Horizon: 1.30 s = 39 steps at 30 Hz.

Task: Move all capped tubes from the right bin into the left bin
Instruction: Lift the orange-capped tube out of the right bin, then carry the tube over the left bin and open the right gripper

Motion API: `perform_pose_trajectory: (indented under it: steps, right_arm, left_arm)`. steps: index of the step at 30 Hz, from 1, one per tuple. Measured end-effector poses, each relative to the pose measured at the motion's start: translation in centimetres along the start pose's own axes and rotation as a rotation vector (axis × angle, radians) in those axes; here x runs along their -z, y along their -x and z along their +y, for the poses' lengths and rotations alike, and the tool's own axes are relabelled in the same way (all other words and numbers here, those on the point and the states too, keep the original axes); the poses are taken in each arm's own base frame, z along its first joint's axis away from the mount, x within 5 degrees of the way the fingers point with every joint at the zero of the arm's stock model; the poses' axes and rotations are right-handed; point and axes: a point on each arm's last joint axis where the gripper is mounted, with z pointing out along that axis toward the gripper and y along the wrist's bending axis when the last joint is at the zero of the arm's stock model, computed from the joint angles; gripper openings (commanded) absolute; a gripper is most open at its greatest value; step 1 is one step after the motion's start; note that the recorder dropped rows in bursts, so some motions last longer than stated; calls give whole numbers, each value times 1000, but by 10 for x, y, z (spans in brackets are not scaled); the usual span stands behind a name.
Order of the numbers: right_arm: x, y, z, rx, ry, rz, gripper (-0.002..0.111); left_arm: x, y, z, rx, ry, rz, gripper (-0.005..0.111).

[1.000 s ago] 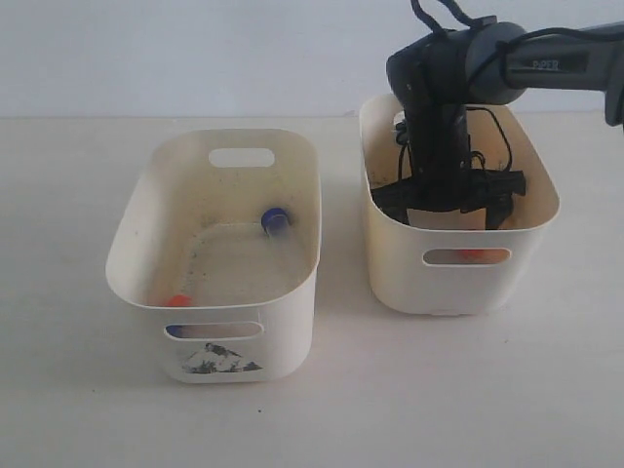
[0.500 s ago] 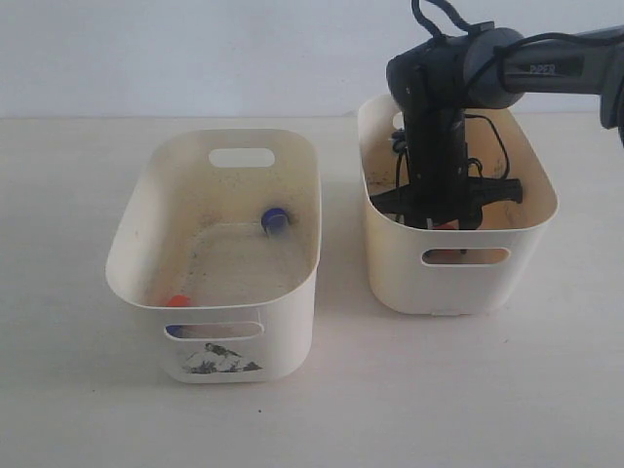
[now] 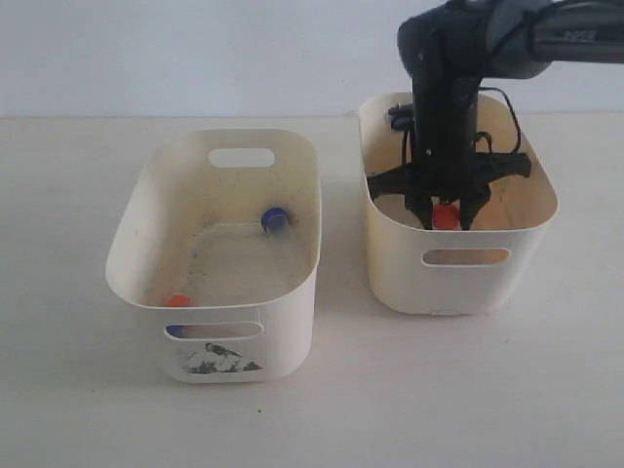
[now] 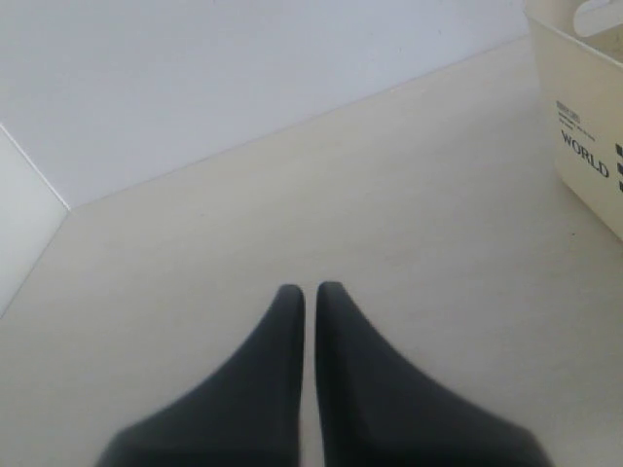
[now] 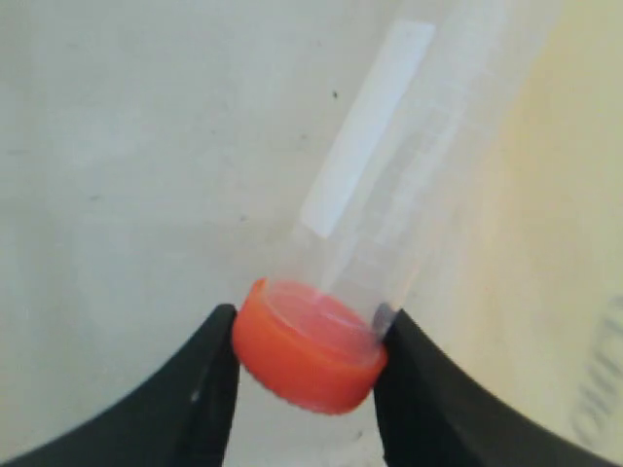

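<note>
Pale tabletop (image 3: pixel 390 390), right claw (image 3: pixel 446 220) now higher in the right bin (image 3: pixel 395 273), clamped on an orange-capped tube (image 5: pixel 389 195); left claw (image 4: pixel 310 292) together.

Right gripper (image 3: pixel 447 221) risen from deep in right bin (image 3: pixel 390 263); jaws narrowed from wide spread onto orange-capped tube (image 5: pixel 310 348) (gripped at cap). Cap now level with front rim (image 3: pixel 507 230); orange gone from handle slot (image 3: pixel 466 256).

smooth cream plastic right bin (image 3: pixel 390 273), clear glossy plastic tube (image 5: pixel 419 146), matt black right gripper (image 5: pixel 310 336)
</note>
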Motion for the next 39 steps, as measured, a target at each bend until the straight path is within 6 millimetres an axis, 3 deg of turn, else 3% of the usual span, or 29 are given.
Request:
perform_pose_trajectory:
  steps: [16, 21, 26, 31, 35, 36, 39]
  right_arm:
    - [113, -24, -21, 57, 171, -220, 0]
    - [141, -39, -17, 112, 327, -239, 0]
    - [162, -58, 7, 238, 472, -248, 0]
    - [175, -98, 66, 527, 515, -260, 0]
    - [181, -110, 87, 640, 535, -326, 0]
    - [182, -108, 88, 640, 542, -357, 2]
    - [184, -105, 90, 665, 548, -415, 25]
  left_arm:
    - [0, 0, 0, 0, 0, 0, 4]
    - [0, 0, 0, 0, 0, 0, 4]
    - [0, 0, 0, 0, 0, 0, 4]
    - [0, 0, 0, 0, 0, 0, 4]
    - [0, 0, 0, 0, 0, 0, 4]
    - [0, 0, 0, 0, 0, 0, 4]
    - [0, 0, 0, 0, 0, 0, 4]
